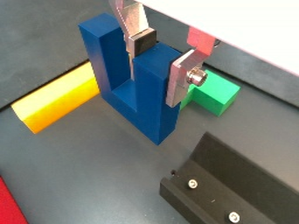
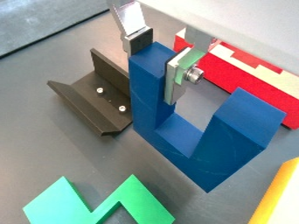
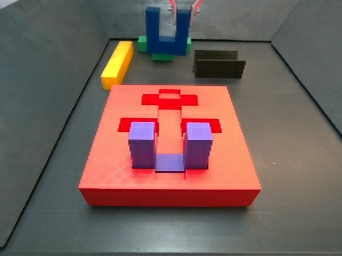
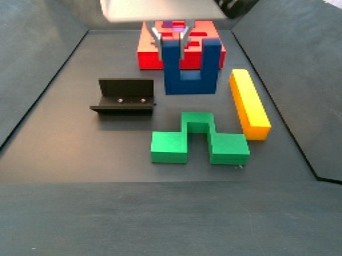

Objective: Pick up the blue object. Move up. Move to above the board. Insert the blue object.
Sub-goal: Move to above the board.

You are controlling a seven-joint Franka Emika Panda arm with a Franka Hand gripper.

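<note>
Two flat silver fingers with dark pads are seen in a wrist view, where the gripper (image 1: 159, 59) is placed around one upright prong of the dark blue U-shaped block (image 1: 138, 83); the jaws sit on each side of that prong, and they are pressed tight on it. A long yellow bar (image 1: 55, 99) is seen beside the block, a green notched block (image 1: 216, 94) lies behind it, and the dark L-shaped fixture (image 1: 228, 188) stands near. In the other wrist picture, the same prong is seen between the fingers, the blue block (image 2: 198, 131) hangs above the grey floor, and the large flat red board (image 2: 251, 72) is seen past it. In a side view, the board (image 3: 171, 140) is nearest the camera, with a lighter purple U-shaped block (image 3: 164, 145) seated in its top, and the blue block (image 3: 166, 32) is well apart at the far end under the gripper (image 3: 181, 8). In the other side picture, the blue block (image 4: 191, 70) is held up in the air in front of the board (image 4: 147, 45). As only one prong is held, the block could be tipped or swung when moved. If it hangs crooked, it could be jammed at the slot or bumped into the purple block.
</note>
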